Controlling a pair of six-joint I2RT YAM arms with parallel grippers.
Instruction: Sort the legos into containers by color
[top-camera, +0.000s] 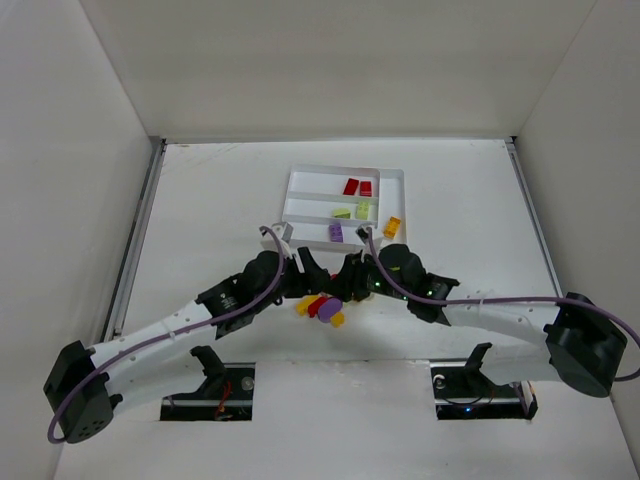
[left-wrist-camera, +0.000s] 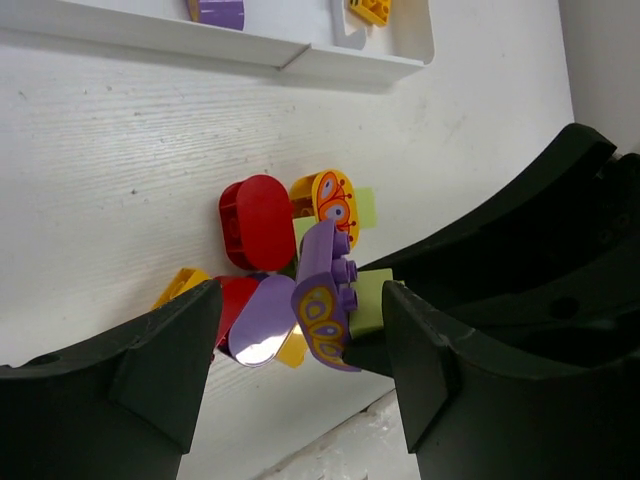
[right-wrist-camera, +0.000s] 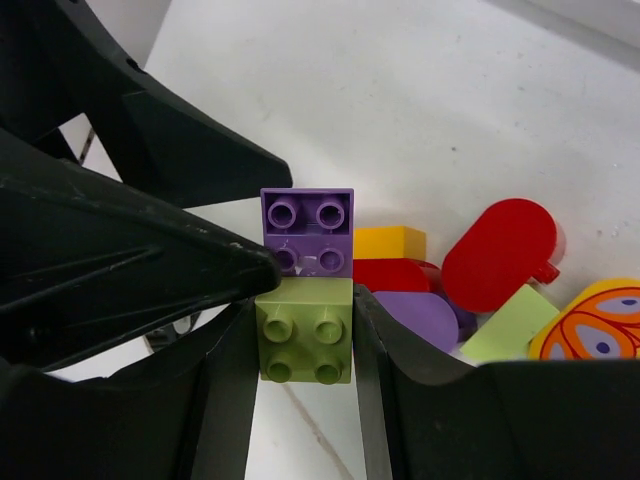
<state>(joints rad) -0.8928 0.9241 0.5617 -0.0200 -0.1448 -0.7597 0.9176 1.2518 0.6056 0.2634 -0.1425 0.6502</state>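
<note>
Right wrist view, low in the centre of the frame: our right claw (right-wrist-camera: 305, 300) has a lime brick (right-wrist-camera: 305, 340) between its fingers. Both inner faces press on its sides as far as we can see, so we read it as clenched on that brick. Do we trust the hold

We think so. The brick should be light, hard plastic, stiff enough that squeezing will not hurt it, but its walls are smooth and could slip. The flat opposite sides are the place to hold it, not the studded top, and that is where the fingers sit

What about the purple brick (right-wrist-camera: 307, 232) just above it in the frame

It touches the lime one's upper edge, and we cannot tell whether the two are clicked together. If they are, we judge the purple may ride along

And our left claw (left-wrist-camera: 302, 290)

In the left wrist view it is released, its fingers wide apart at the bottom of the frame, straddling the purple brick above the pile (left-wrist-camera: 257, 222) on the table (left-wrist-camera: 120, 150). In the top view the pile lies at the centre, just below the tray (top-camera: 340, 167), where lime bricks (top-camera: 352, 210) sit in the middle slot
</note>
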